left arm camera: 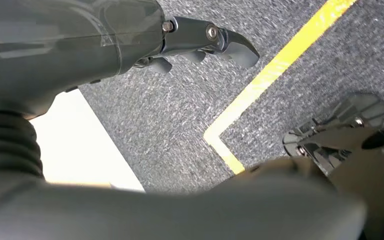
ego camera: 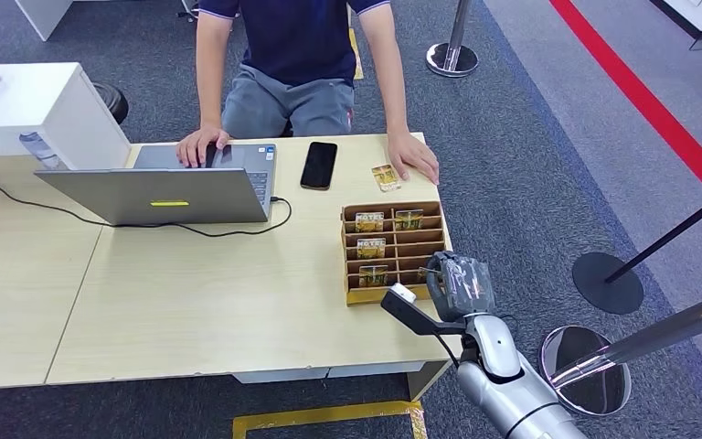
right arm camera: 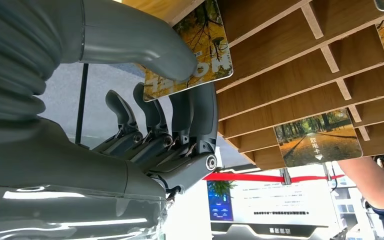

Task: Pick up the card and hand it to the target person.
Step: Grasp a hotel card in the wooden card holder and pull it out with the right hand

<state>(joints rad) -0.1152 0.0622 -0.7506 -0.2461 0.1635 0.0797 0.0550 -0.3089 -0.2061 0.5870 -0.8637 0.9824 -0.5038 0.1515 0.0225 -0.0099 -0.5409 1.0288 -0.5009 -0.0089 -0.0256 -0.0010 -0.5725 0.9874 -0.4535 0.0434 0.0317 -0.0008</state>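
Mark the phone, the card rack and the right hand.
phone point(ego camera: 318, 165), head view, middle of its black screen.
card rack point(ego camera: 423, 249), head view, bare wooden slot divider.
right hand point(ego camera: 462, 283), head view, back of the hand.

worktop point(ego camera: 192, 293): pale wood laminate, smooth matt | card rack point(ego camera: 425, 240): bare brown wood | card point(right arm camera: 200, 40): glossy printed | fingers point(right arm camera: 152, 112): dark smooth plastic | floor carpet point(ego camera: 530, 165): grey, rough | phone point(ego camera: 318, 165): glossy black

card point(right arm camera: 192, 52): autumn-tree print, yellow | pinched between right hand point(right arm camera: 170, 115) thumb and fingers | beside wooden rack point(right arm camera: 300, 75)
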